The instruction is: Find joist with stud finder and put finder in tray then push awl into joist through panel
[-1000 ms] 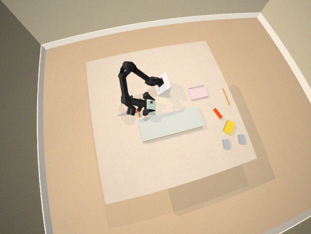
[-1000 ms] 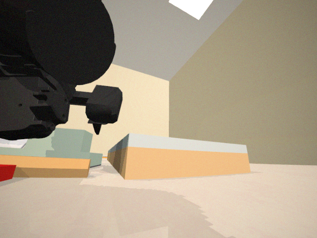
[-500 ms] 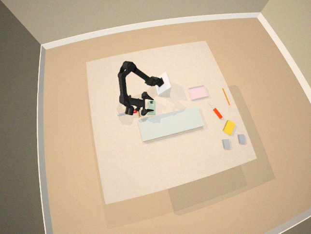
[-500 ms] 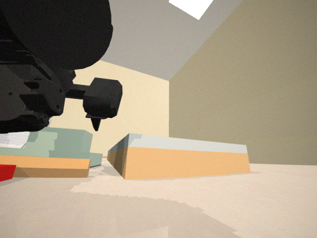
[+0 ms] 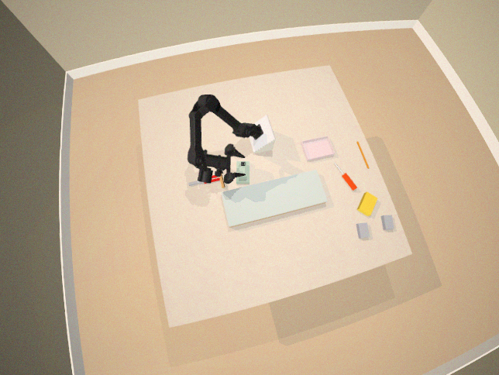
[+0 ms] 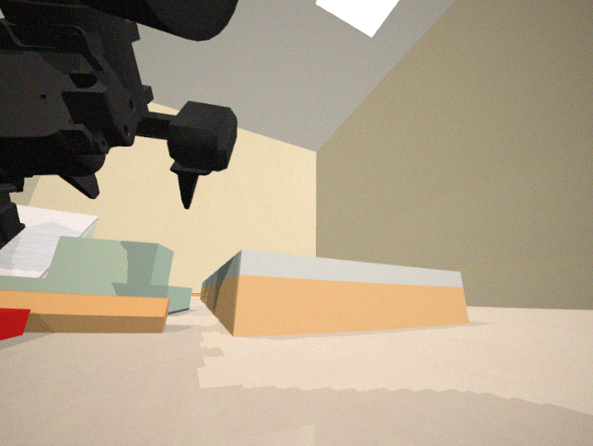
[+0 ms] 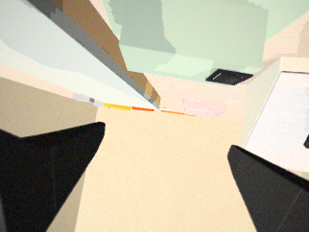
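The green stud finder [image 5: 242, 177] [image 6: 105, 264] [image 7: 192, 43] lies on the table, its small dark screen facing up. My gripper [image 5: 244, 165] [image 6: 141, 203] [image 7: 167, 139] is open and empty, with its fingertips above the stud finder. The pale floor panel [image 5: 278, 201] [image 6: 344, 273] [image 7: 48, 62] lies beside the stud finder on an orange-brown base; no hole can be made out. The pink tray [image 5: 318, 149] [image 7: 202, 107] is empty. A tool with an orange-red handle [image 5: 349, 181] [image 7: 143, 108] and thin shaft, seemingly the awl, lies right of the panel.
A red tool [image 5: 213, 180] [image 6: 12, 322] with a grey shaft and an orange block [image 5: 221, 181] [image 6: 96, 307] lie under the arm. A white sloped block [image 5: 264, 135] [image 6: 48, 240] stands behind. An orange stick [image 5: 363, 155], a yellow block [image 5: 367, 204] and two grey blocks [image 5: 363, 231] [image 5: 387, 222] are at the right.
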### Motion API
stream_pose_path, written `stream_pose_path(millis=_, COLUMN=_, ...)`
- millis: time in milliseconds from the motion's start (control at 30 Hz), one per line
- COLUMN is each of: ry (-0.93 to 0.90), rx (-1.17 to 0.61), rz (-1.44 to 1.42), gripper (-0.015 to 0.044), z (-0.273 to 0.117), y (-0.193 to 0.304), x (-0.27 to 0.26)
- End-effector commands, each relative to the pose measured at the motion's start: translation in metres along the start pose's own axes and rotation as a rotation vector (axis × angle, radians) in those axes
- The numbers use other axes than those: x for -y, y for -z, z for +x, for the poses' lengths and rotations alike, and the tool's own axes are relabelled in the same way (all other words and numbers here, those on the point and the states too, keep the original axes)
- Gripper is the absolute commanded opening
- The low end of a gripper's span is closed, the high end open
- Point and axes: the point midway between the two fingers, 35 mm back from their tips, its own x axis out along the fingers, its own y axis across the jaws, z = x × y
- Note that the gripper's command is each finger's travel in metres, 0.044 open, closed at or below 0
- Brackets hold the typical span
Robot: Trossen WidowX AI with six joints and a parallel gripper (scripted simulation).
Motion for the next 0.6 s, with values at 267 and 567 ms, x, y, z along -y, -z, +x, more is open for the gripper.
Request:
stream_pose_path(millis=267, ry=0.045, rx=0.084, rz=-0.13, gripper=0.044, z=-0.003, y=0.024, x=0.007)
stream_pose_path(millis=567, ry=0.34, rx=0.537, rz=-0.907, gripper=0.044, z=0.032, y=0.004, x=0.009)
